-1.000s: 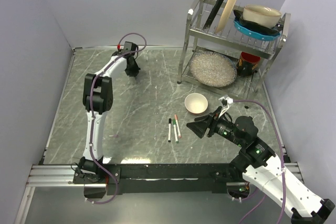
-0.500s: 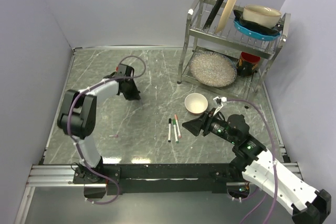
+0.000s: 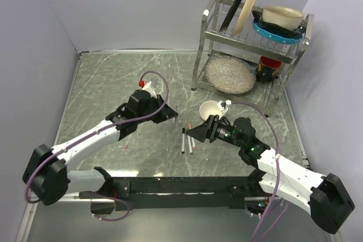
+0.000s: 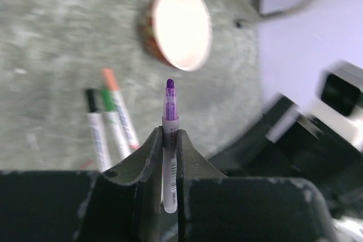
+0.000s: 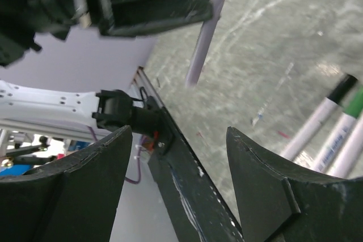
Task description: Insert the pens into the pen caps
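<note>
Currently the left tool (image 4: 169,138) is clamped narrow on the thin purple pen (image 4: 169,103), tip pointing out toward the small bowl (image 4: 180,25), while the right tool (image 5: 177,135) hangs wide and empty just beside three white-barrelled pens (image 3: 188,139) lying side by side on the surface (image 3: 113,83). A small clear-and-pink cap lies on the table at the left, so I judge the right tool should take the held pen so the left can fetch the cap, then meet the pen dead in line with its tip and press straight on.

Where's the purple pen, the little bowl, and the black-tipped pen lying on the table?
purple pen (image 4: 169,106), left wrist view, upper barrel just below the tip.
bowl (image 4: 180,26), left wrist view, pale inside surface.
black-tipped pen (image 4: 96,134), left wrist view, white barrel.
</note>
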`<action>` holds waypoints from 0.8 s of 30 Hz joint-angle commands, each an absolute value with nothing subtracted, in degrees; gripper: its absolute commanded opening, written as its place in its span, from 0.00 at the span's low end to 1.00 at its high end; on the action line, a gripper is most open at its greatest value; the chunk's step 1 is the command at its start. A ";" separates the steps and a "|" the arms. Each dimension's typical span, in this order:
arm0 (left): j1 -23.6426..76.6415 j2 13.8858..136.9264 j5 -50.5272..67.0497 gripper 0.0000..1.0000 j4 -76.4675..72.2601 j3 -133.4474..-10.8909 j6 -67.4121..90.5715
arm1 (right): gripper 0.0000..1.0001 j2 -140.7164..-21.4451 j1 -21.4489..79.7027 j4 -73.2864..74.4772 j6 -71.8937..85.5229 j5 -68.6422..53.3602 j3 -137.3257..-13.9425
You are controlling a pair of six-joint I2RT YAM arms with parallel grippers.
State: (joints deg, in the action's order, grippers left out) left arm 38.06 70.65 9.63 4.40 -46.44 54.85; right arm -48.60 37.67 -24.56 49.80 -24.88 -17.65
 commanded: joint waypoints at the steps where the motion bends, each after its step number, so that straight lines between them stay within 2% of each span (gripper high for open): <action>1: 41.65 66.45 8.88 0.01 -1.41 -44.48 59.15 | 0.75 -51.49 39.19 -34.44 51.77 -25.93 -19.16; 16: 48.60 61.26 6.06 0.01 -6.32 -40.43 63.89 | 0.70 -56.16 44.56 -35.33 50.71 -19.69 -23.20; 19: 49.04 60.91 6.15 0.01 -7.03 -40.17 64.33 | 0.56 -56.86 45.17 -36.99 51.76 -20.74 -22.85; 20: 49.13 60.82 6.15 0.01 -7.12 -40.25 64.34 | 0.39 -56.95 45.44 -37.78 51.94 -21.18 -22.59; 22: 49.57 60.12 5.10 0.01 -6.60 -40.52 64.34 | 0.21 -57.04 45.70 -40.16 52.55 -22.32 -21.62; 23: 49.57 59.86 4.49 0.04 -5.29 -40.95 64.42 | 0.03 -56.95 45.88 -40.78 52.73 -22.32 -21.36; 24: 49.66 59.16 3.87 0.09 -4.23 -41.31 65.12 | 0.00 -56.43 46.05 -40.61 52.73 -22.24 -21.18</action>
State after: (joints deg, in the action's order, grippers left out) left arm 48.93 61.32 6.44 -3.60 -40.40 63.53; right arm -57.25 44.73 -33.54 52.27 -20.82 -20.43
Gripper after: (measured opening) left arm 0.151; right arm 0.122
